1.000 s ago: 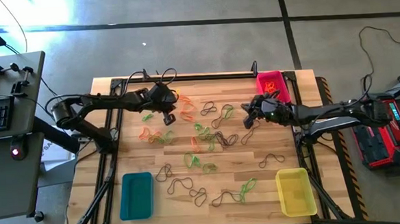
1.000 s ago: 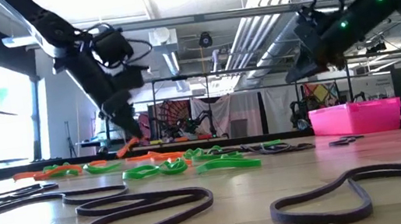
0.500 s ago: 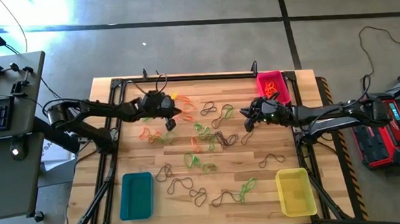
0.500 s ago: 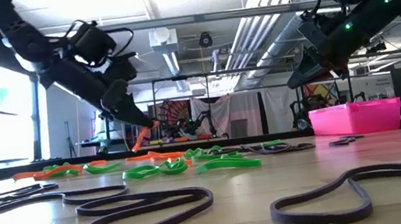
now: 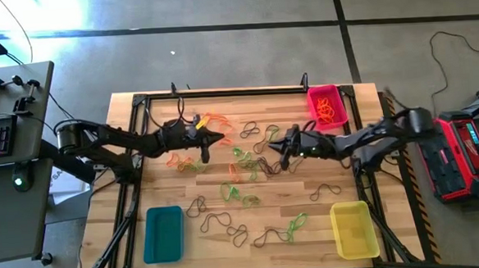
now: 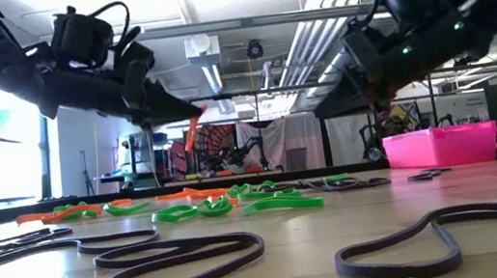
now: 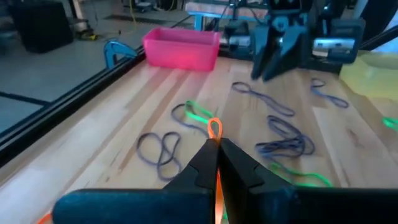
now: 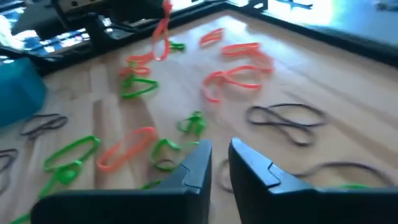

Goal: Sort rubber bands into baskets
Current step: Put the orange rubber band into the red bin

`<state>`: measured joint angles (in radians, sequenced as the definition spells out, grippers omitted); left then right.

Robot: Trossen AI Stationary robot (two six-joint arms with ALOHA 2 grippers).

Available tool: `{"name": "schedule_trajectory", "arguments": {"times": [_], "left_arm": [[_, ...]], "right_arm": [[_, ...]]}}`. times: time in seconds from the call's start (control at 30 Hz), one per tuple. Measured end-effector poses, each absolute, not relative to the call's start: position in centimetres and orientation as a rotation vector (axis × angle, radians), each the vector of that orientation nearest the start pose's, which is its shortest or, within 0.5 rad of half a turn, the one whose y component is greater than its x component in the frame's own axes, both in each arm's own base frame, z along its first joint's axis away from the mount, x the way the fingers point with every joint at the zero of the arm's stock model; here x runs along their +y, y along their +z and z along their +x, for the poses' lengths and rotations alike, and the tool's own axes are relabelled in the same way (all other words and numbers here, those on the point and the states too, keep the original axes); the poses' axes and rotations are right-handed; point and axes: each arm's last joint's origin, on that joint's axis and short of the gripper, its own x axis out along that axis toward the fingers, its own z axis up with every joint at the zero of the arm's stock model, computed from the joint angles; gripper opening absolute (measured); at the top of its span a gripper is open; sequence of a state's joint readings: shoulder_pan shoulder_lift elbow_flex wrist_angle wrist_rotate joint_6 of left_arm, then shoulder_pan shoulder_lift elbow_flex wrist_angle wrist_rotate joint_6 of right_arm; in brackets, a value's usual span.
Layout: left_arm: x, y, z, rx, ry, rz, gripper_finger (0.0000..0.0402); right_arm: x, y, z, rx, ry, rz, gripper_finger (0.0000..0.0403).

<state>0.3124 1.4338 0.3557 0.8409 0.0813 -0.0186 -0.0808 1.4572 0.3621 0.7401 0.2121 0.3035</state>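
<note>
Our two arms are dark and slender, trailing looped black cables; small green lights glow on the right end effector (image 6: 340, 97) housing.

We see the left gripper (image 5: 217, 138) has swung from pointing down over the table to lying nearly level, reaching toward the table's middle — and the orange rubber band (image 6: 191, 130) pinched in its shut fingers now hangs clear above the others instead of brushing the pile. The right gripper (image 5: 275, 145) has left its spot beside the pink basket (image 5: 326, 105) and come in over the dark bands — its fingers (image 8: 198, 163) have parted a little.
</note>
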Motion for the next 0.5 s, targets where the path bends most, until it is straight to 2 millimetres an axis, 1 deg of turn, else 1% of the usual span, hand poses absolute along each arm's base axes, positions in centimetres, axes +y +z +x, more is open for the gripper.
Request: {"name": "schedule_trajectory", "arguments": {"times": [0.1,0.2,0.4,0.5], "left_arm": [[6.9,15.7,23.7,0.205,0.228,-0.054,0.0000],[6.6,16.1,23.9,0.167,0.217,-0.045,0.0000],[5.9,16.5,24.2,0.126,0.196,-0.034,0.0000],[5.5,16.5,24.3,0.125,0.196,-0.029,0.0000]], "right_arm": [[-2.1,13.7,26.2,0.310,-0.304,0.286,0.0074],[-1.6,13.5,28.6,0.317,-0.282,0.281,0.0100],[-1.3,14.1,33.8,0.273,-0.232,0.289,0.0144],[-1.3,14.6,35.8,0.242,-0.226,0.286,0.0159]]}}
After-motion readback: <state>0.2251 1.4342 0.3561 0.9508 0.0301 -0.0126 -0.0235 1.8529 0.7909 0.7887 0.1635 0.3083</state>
